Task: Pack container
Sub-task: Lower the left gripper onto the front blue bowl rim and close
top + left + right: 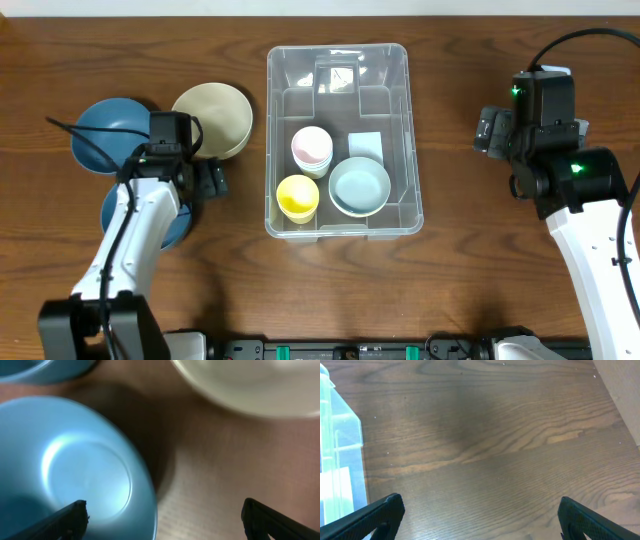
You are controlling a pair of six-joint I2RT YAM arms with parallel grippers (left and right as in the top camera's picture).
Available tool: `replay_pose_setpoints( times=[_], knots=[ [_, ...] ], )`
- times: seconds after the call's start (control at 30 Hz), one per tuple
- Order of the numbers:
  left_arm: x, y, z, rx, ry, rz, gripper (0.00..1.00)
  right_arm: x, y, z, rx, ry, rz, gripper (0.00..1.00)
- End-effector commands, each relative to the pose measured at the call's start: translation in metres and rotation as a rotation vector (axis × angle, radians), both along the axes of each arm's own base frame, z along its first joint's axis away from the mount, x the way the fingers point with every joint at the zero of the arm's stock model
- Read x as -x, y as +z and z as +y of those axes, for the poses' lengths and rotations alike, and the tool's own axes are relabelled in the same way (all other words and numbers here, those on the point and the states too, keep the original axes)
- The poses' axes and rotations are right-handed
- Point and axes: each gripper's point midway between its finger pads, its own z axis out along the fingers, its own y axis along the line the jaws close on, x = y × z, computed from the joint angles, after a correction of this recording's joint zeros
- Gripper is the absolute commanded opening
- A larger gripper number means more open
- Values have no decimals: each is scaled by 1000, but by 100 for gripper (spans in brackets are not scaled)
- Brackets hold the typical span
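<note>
1. The container (300, 105) is seen standing upright at the middle of the table (470, 60), between the two arms, with its long side running away from the robot.
2. Three dishes are held in its near half: a pink cup (311, 147), a yellow cup (297, 195) in front of it, and a pale blue bowl (359, 186) to the right of both.
3. A pale rectangle (366, 144) is seen on the base, just behind the pale blue bowl.
4. The far half of the container is bare.
5. A beige bowl (212, 120) is set just left of the container, apart from its wall.
6. A dark blue bowl (108, 135) lies further left, and a second blue bowl (178, 222) is partly covered by the left arm.
7. The left gripper (167, 520) is spread wide and nothing is held in it.
8. In the left wrist view, one finger (70, 516) is seen over the inside of the second blue bowl and the other over bare wood; contact cannot be judged.
9. The right gripper (480, 515) is likewise spread wide and nothing is gripped.
10. It is held over bare table to the right of the container, whose corner (340, 435) is seen at the left edge of the right wrist view.
</note>
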Motion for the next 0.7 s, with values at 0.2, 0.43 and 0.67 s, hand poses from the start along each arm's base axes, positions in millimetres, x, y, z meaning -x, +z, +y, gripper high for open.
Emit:
replay_pose_setpoints(
  times=[0.2,0.43,0.67],
  knots=[
    [-7,-6,2,-14,7,-9,98,0,9,-4,-1,-19,-26,99],
    [20,-19,1,2,54,92,98,0,9,-4,-1,-19,-26,99],
    [24,-27,14,-60,104,80,98,0,9,-4,-1,-19,-26,99]
  ],
)
